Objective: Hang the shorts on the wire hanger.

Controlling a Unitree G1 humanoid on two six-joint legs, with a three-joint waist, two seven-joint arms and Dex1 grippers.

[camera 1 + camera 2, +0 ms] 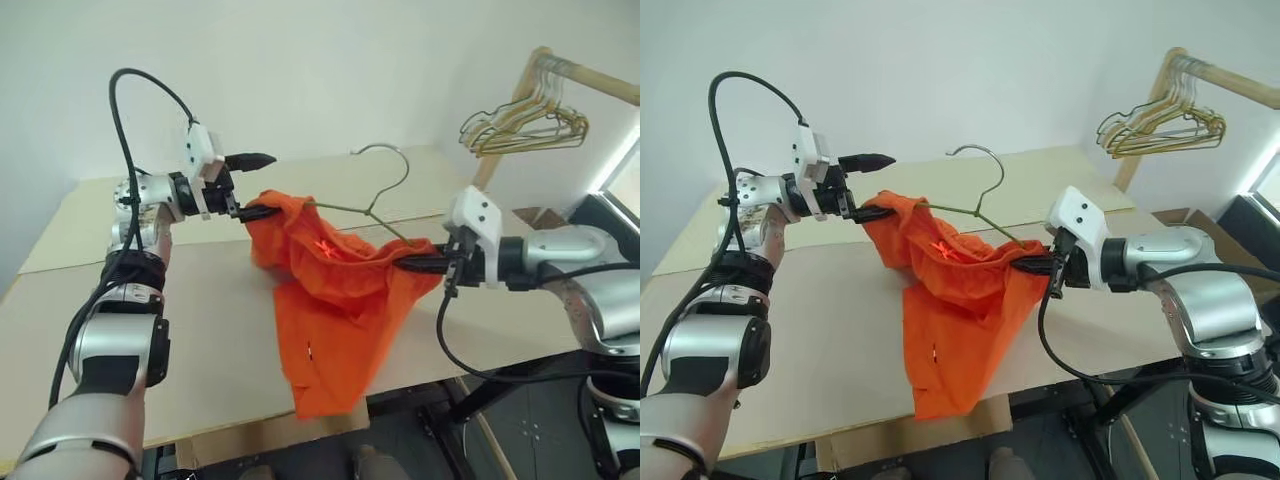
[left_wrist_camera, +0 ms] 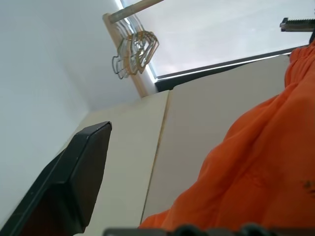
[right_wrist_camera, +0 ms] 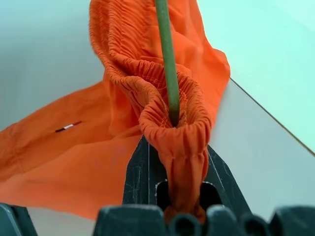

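Orange shorts (image 1: 335,300) hang nearest the camera, the lower leg draping down over the front edge of the table (image 1: 200,350), the gathered waistband stretched up between both arms. Left pincer (image 1: 252,185) at the waistband's left end, fingers spread wide apart: upper finger clear in the air, lower finger touching the cloth edge, nothing clamped. Wire hanger (image 1: 385,190) threaded through the waistband, hook sticking up above the middle of the shorts, thin green wire running down to the right into the bunched fabric. Right pincer (image 1: 425,264) closed tight on the right end of the waistband; in the right wrist view the elastic is pinched between the fingers with the wire going into the fold. Bunch of gold hangers (image 1: 525,125) on a wooden rack at far right.
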